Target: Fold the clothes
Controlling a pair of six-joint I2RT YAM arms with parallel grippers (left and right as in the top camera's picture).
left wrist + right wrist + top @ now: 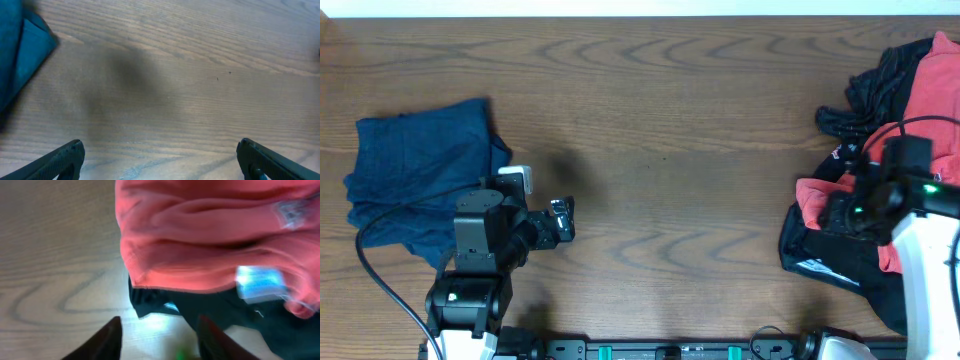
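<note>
Overhead: blue garment (pixel 420 175) roughly folded at left of table (pixel 670 120). Red garment (pixel 930 90) and black garment (pixel 825 255) heaped at right edge, partly cut off.
Left wrist: left jaws spread over bare wood.
Right wrist: right jaws spread just above pile; view blurred.
Cloth looks soft, light, limp; best pinched at red hem corner.

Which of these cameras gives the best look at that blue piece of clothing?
The overhead view: nearly the whole blue garment shows at the left end of the table. The left wrist view catches only a corner at its edge; the right wrist view shows none of it.
</note>
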